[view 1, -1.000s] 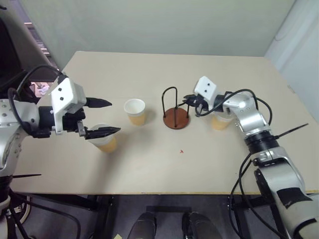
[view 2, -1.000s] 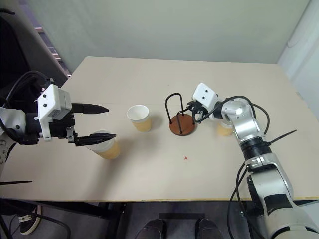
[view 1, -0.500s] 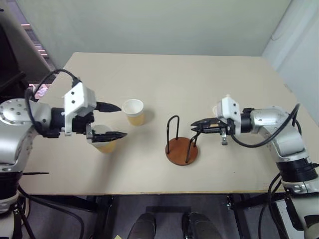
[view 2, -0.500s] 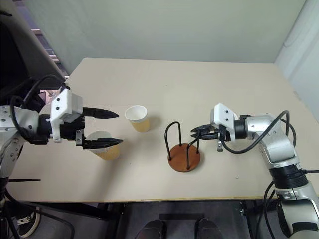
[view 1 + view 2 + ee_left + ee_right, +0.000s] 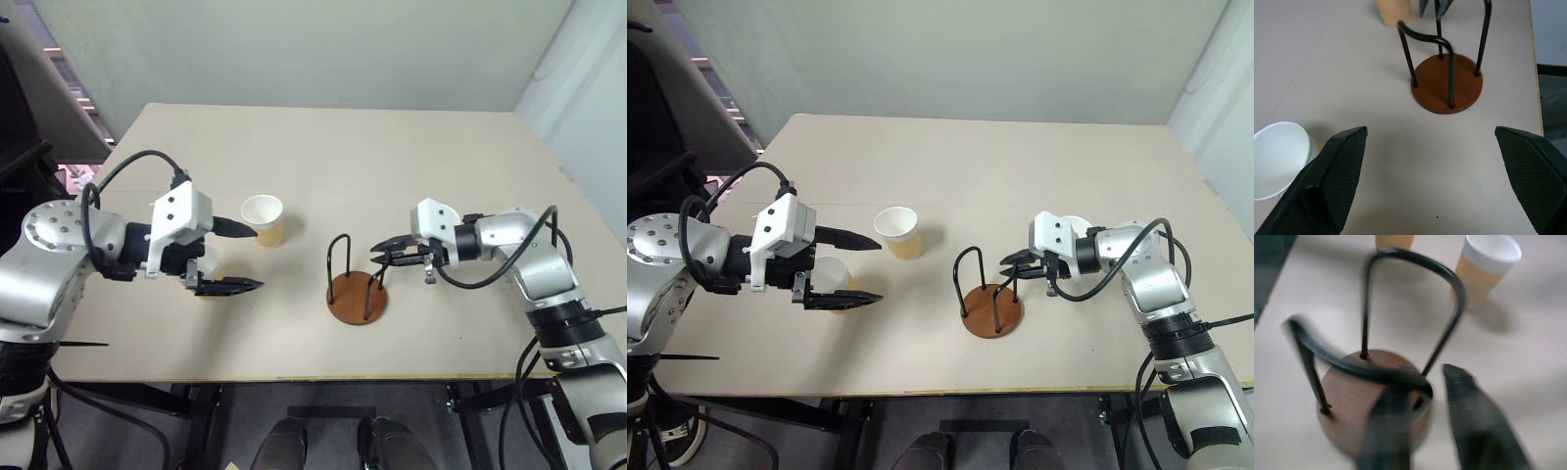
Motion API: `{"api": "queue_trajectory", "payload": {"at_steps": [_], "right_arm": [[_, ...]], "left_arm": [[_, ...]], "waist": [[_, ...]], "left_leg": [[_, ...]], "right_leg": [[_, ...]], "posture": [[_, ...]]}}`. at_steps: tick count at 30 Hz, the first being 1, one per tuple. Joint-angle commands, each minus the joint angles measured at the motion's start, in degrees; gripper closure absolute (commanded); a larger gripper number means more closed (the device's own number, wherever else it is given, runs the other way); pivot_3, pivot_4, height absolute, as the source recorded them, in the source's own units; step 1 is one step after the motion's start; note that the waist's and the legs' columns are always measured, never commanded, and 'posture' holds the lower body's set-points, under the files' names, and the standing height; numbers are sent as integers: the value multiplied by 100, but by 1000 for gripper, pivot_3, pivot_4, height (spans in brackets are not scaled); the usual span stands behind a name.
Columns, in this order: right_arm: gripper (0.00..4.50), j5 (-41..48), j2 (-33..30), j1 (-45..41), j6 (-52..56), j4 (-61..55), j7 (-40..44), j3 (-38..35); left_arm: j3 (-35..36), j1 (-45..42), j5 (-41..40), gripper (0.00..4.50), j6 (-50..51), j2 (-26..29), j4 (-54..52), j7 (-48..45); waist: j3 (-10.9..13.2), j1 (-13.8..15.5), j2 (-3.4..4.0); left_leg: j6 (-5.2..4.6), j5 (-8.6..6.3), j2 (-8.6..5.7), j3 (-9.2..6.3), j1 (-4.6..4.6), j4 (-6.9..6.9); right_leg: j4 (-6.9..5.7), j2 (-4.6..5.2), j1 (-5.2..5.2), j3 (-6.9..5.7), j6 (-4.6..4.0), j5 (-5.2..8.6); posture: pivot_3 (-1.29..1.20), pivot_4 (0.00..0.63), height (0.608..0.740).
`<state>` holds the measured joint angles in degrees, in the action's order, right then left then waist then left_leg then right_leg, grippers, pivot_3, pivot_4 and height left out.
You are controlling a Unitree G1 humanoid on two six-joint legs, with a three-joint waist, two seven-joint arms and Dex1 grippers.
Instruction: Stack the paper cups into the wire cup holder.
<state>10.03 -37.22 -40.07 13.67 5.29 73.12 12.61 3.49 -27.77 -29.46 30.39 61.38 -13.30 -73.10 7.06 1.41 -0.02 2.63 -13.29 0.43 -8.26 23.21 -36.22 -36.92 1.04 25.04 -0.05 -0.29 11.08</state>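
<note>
The wire cup holder (image 5: 348,300), a reddish-brown disc with black wire loops, stands near the table's front middle. My right gripper (image 5: 376,254) is at its right loop, its fingers (image 5: 1475,417) slightly apart on either side of the wire, so it is open. One paper cup (image 5: 263,218) stands left of the holder. My left gripper (image 5: 257,258) is wide open, with a second paper cup (image 5: 826,266) under its wrist, not between the fingers. A third paper cup (image 5: 1079,225) peeks out behind my right wrist.
The beige table (image 5: 392,147) reaches back to a pale wall. Its front edge runs close below the holder. A dark chair and cables sit off the table's left side.
My right gripper dragged the holder toward the front edge, then its fingers parted. My left gripper moved right and a little lower, covering more of the left cup.
</note>
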Motion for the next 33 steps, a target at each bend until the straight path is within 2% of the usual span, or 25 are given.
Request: {"api": "queue_trajectory", "payload": {"at_steps": [1,4,7,9,12,14,17,26,29,33], "right_arm": [[2138,10,-236,-104,140,-289,75,-87],[1082,143,-654,25,343,-713,312,-238],[41,351,-1677,325,518,-1266,742,-764],[41,343,-2052,212,484,-1214,714,-980],[41,-42,-2056,-398,318,-620,385,-835],[41,-500,-1870,-680,-41,-19,154,-507],[41,-1005,-1581,-939,-534,818,1,-123],[41,-1608,-986,-1281,-1441,2256,-83,307],[625,-1765,-800,-1379,-1680,2601,-113,414],[2099,-1859,-686,-1475,-1873,2823,-83,411]], "left_arm": [[-11,-175,14,0,16,-28,-90,32],[-62,-246,50,0,-6,-52,-21,6],[-42,-320,72,0,-64,-75,79,3],[-5,-367,52,0,-82,-117,144,30],[-10,-451,11,0,-68,-243,181,101],[-88,-475,44,0,-65,-343,140,145],[-135,-479,74,0,-49,-429,83,208],[223,-72,-56,0,127,-285,-269,405],[306,23,-101,0,178,-253,-366,450],[362,76,-122,0,209,-221,-408,478]], "waist": [[0,2,0],[1,32,1],[1,87,2],[1,94,1],[1,3,0],[0,-42,-1],[0,-50,0],[8,-15,13],[8,-12,13],[8,2,13]], "left_leg": [[0,0,0,0,0,0],[0,0,0,0,0,-1],[1,0,-1,0,5,-1],[3,-1,-4,1,14,-3],[6,-3,-2,19,-2,-2],[-2,1,1,28,-10,6],[-8,0,16,25,-75,3],[-17,-10,24,30,-28,0],[-13,-16,27,31,-20,1],[-12,-19,27,32,-20,1]], "right_leg": [[0,0,0,0,0,0],[-1,0,-1,0,0,0],[2,0,-1,0,0,0],[9,1,-1,0,2,1],[7,0,-4,15,5,-1],[2,-1,-24,23,8,-2],[5,-13,-63,23,5,-1],[10,-15,-24,20,7,-1],[13,-18,-17,19,6,-1],[12,-18,-16,19,5,0]], "posture": [[0,150,740],[0,150,740],[0,150,740],[0,150,740],[0,150,740],[0,150,740],[0,150,740],[0,150,740],[0,150,740],[0,150,740]]}}
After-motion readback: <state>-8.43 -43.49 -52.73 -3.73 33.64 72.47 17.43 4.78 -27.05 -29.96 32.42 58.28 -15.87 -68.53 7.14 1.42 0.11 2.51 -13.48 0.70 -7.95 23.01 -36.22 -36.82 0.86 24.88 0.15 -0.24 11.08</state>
